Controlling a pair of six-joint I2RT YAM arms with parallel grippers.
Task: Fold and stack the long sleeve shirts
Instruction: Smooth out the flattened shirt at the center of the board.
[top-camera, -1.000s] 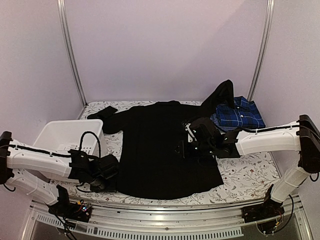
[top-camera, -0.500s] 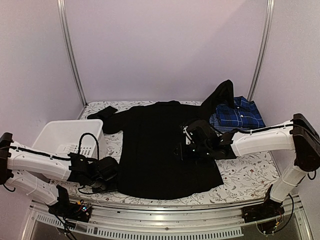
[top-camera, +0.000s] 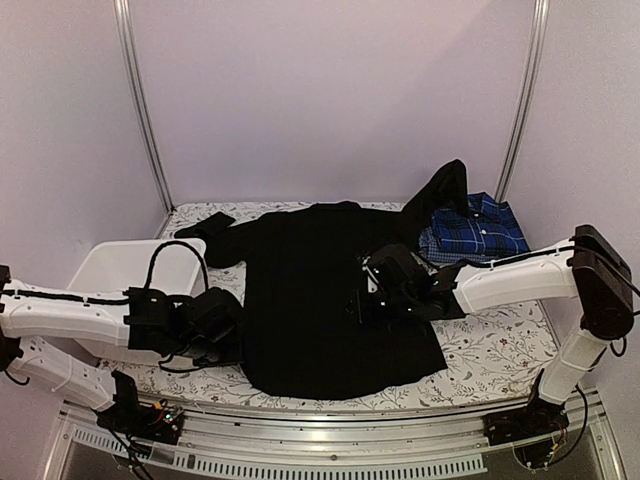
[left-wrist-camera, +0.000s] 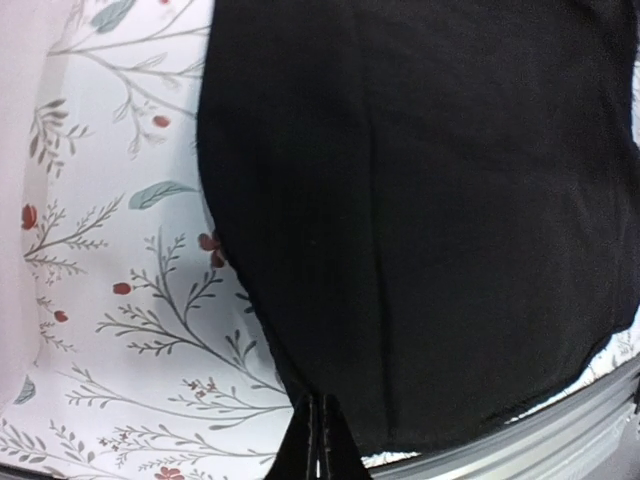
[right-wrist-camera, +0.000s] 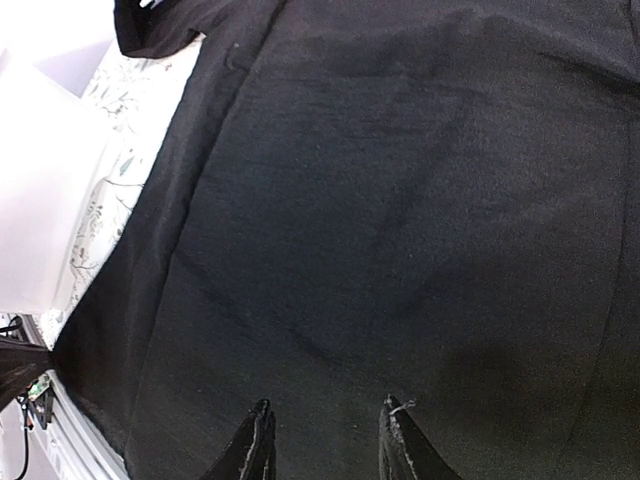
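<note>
My left hand (left-wrist-camera: 318, 432) is clenched on the near-left hem corner of the black shirt (top-camera: 310, 290), which lies collar-far on the table (top-camera: 490, 352), while my right hand (right-wrist-camera: 325, 438) hovers part-open above its middle.

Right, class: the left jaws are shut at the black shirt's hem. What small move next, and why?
Probably lift the left gripper slightly to test its hold: its jaws are shut at the hem of the black shirt, which lies flat, while the right gripper hangs open above it.
</note>
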